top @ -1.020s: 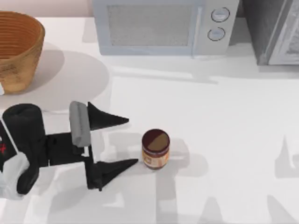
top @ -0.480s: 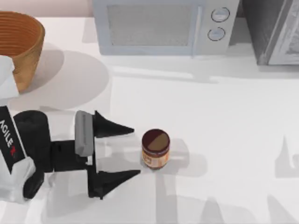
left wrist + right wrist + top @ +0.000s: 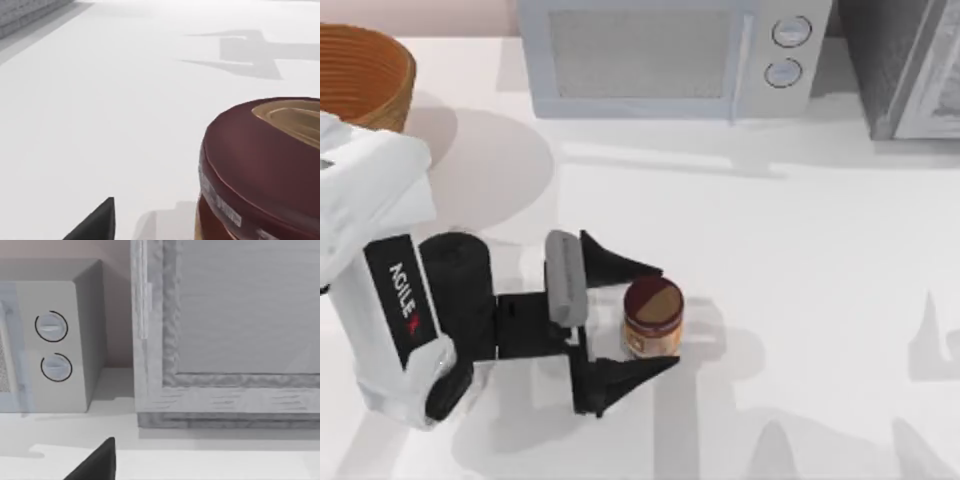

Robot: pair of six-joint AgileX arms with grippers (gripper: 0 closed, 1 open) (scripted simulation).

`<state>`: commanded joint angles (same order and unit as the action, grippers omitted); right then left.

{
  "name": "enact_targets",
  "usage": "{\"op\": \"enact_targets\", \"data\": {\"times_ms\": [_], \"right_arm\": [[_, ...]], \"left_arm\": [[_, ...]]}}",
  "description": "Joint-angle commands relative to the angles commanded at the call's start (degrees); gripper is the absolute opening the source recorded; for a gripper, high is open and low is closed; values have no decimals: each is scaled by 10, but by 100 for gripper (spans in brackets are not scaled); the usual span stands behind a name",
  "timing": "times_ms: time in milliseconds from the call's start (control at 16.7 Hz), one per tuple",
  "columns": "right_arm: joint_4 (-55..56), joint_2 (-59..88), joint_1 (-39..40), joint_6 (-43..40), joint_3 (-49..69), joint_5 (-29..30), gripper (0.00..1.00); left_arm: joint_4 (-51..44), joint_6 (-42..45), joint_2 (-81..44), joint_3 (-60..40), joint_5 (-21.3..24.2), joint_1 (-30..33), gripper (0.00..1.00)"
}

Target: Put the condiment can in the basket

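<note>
The left gripper (image 3: 655, 315) lies low over the white table (image 3: 800, 260), its jaws wide open. The condiment can (image 3: 653, 318) stands upright between the two black fingers (image 3: 618, 265), and neither one squeezes it. Its dark red lid (image 3: 260, 150) is right in front of the wrist camera. The basket (image 3: 370, 70) sits well behind the arm, far from the jaws.

Condiment can (image 3: 653, 318): maroon-brown lid, orange-tan label; basket (image 3: 370, 75): golden-brown ribbed weave; desk (image 3: 800, 280) white; fingers (image 3: 620, 266) black
</note>
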<state>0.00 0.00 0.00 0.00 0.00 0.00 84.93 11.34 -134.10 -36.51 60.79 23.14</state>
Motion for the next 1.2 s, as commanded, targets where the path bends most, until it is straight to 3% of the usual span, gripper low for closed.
{"op": "enact_targets", "data": {"times_ms": [180,420,1200], "right_arm": [[0,0,0,0,0,0,100],[0,0,0,0,0,0,100],[0,0,0,0,0,0,100]], "left_arm": [[7,-13,-12,-17,-28,29,100],[7,-13,-13,-18,-29,30,100],[7,-13,-13,-18,-29,30,2]]}}
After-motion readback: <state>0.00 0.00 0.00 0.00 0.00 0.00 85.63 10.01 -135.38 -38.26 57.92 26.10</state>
